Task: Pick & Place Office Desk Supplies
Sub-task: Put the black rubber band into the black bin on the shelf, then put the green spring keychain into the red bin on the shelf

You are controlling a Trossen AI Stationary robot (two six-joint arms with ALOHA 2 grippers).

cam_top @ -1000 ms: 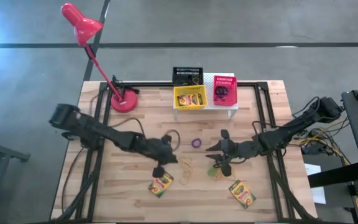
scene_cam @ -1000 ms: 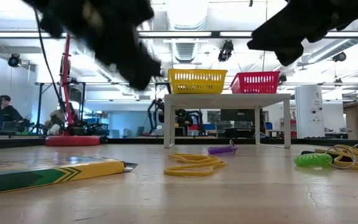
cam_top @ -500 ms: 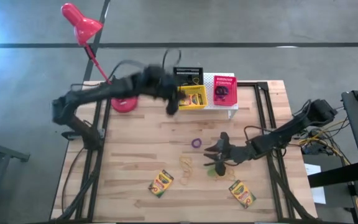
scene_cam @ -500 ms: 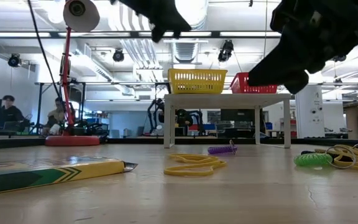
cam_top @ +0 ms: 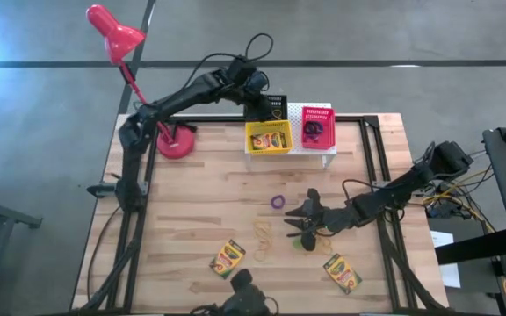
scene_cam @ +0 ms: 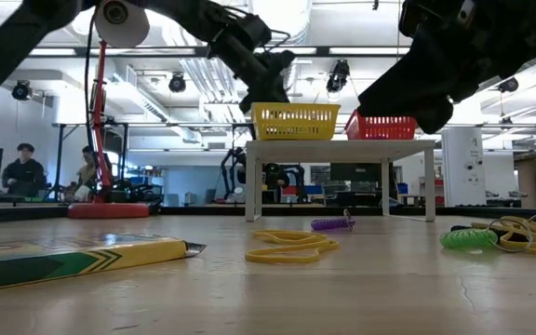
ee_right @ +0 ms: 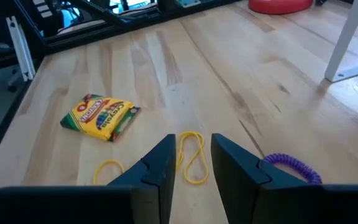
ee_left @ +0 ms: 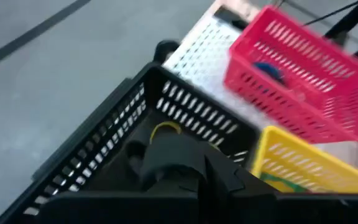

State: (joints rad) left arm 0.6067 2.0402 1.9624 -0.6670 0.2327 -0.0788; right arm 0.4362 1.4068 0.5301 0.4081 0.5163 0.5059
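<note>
My left gripper (cam_top: pixel 255 89) hangs over the black basket (cam_top: pixel 264 107) at the far edge; in the left wrist view a yellow rubber band (ee_left: pixel 165 129) shows inside that basket (ee_left: pixel 104 149). My right gripper (ee_right: pixel 193 146) is open and hovers above the table near a green ring (cam_top: pixel 299 243). A purple ring (cam_top: pixel 277 201) and yellow bands (cam_top: pixel 262 231) lie flat beside it. Two crayon boxes (cam_top: pixel 227 259) (cam_top: pixel 342 272) lie flat on the wood. A third crayon box sits in the yellow basket (cam_top: pixel 269 138). The pink-red basket (cam_top: pixel 317 127) holds dark rings.
The yellow and pink-red baskets stand on a white perforated riser (cam_top: pixel 299 112). A red desk lamp (cam_top: pixel 176 142) stands at the far left. A dark object (cam_top: pixel 240 294) sits at the near edge. Tan bands (scene_cam: pixel 524 233) lie right of the green ring (scene_cam: pixel 468 238). People sit beyond the table (scene_cam: pixel 21 167).
My left arm has risen from above the crayon box near the table's middle and swung fast toward the far edge, ending over the black basket. My right gripper has sunk a little and drifted slightly toward the table's left. The things on the table have stayed put.
</note>
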